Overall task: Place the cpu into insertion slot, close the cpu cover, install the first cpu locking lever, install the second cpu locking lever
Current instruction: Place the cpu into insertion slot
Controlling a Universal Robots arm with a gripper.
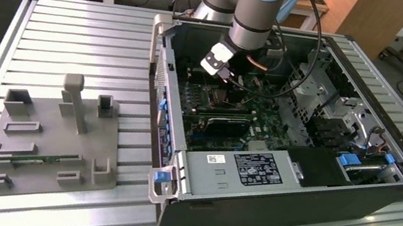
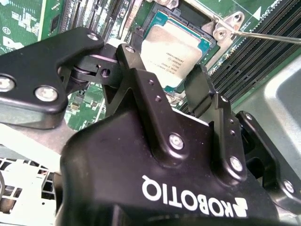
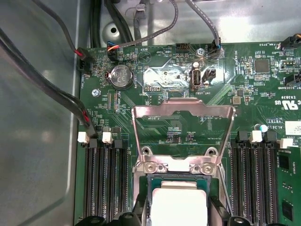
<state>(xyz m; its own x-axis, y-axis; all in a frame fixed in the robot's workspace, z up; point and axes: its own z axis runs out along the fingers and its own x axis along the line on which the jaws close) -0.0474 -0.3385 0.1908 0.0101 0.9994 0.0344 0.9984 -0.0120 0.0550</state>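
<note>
Silver-grey cpu (image 2: 176, 47) lies partly hidden inside the spread end effector (image 2: 160, 63); contact unclear.

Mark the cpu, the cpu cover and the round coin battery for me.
cpu (image 2: 171, 49): second wrist view, middle of its silver top.
cpu cover (image 3: 178, 164): first wrist view, silvery strip along its hinged edge.
coin battery (image 3: 121, 76): first wrist view, centre of its round face.

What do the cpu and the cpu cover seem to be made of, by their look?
The cpu: a matte silver-grey metal lid with a soft, even sheen, on a thin green board at its edge. The cpu cover: thin bent sheet metal, probably steel, bright with sharp glints along its folded edges.
</note>
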